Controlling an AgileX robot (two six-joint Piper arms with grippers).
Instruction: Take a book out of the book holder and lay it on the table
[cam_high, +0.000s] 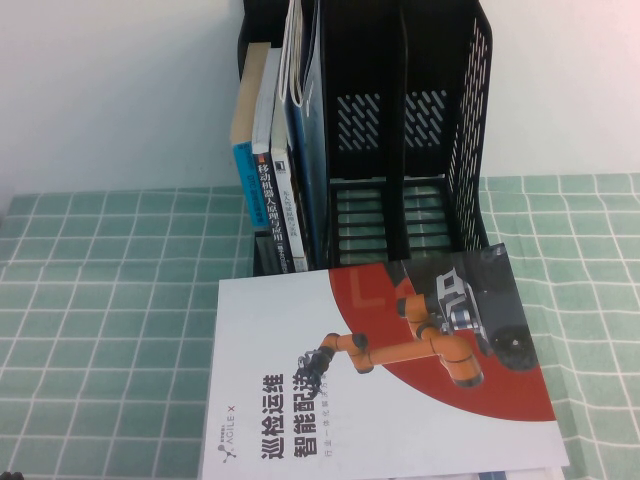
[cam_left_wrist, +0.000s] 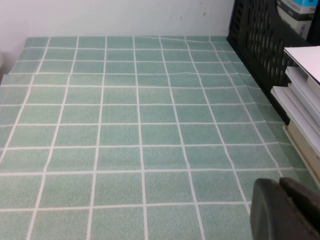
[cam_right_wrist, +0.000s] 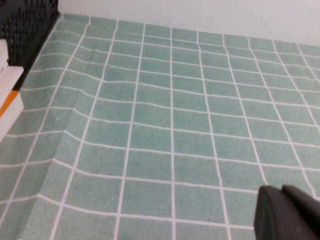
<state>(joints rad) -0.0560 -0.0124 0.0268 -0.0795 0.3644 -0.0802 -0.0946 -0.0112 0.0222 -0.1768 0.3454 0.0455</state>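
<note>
The white book (cam_high: 390, 380), with its red curved area, orange robot arm picture and black title, lies flat and face up on a stack of other books on the green grid-cloth table (cam_high: 110, 300), its far edge just before the upright black book holder (cam_high: 420, 130).

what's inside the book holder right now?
Book holder: several upright books fill its left slots; the right slots show only slatted base. The book lies outside, in front. Both grippers, left and right, shut, over bare table.

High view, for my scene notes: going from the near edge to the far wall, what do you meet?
The stack of books lying flat on the table → the book holder with upright books in its left slots. Neither gripper shows here.
</note>
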